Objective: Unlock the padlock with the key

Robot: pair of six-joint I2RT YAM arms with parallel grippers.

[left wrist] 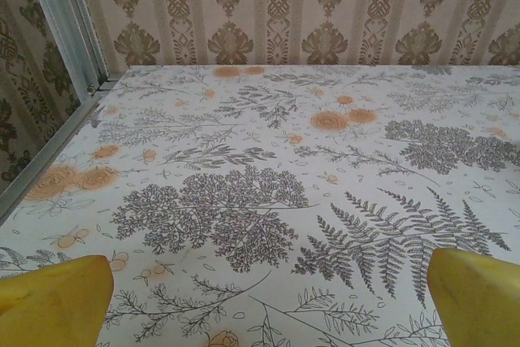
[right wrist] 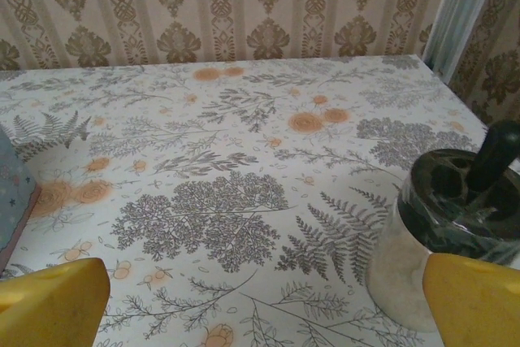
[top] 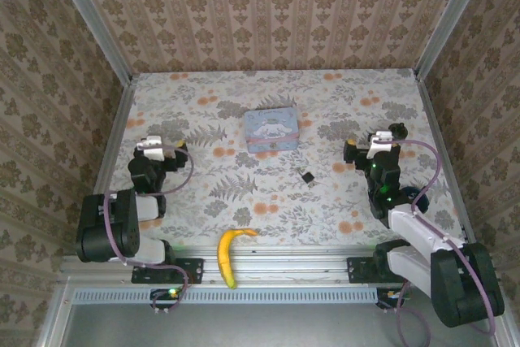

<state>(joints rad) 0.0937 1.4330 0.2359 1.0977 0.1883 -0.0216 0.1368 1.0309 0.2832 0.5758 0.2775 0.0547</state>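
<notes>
The padlock [top: 307, 176] is a tiny dark square lying on the floral table, in the middle between the two arms. The key is too small to make out against the pattern. My left gripper [top: 154, 146] hovers over the left of the table, well away from the padlock; in the left wrist view it [left wrist: 268, 294] is open, with bare tablecloth between its yellow fingers [left wrist: 57, 298]. At the right, my right gripper [top: 375, 146] is also open [right wrist: 262, 298], nothing between its fingers [right wrist: 475, 298].
A pale blue cartoon tin [top: 271, 130] stands behind the padlock, its corner at the left edge of the right wrist view [right wrist: 12, 201]. A dark knobbed jar [right wrist: 455, 225] stands just right of my right gripper. A banana [top: 230, 253] lies at the near edge. Patterned walls enclose the table.
</notes>
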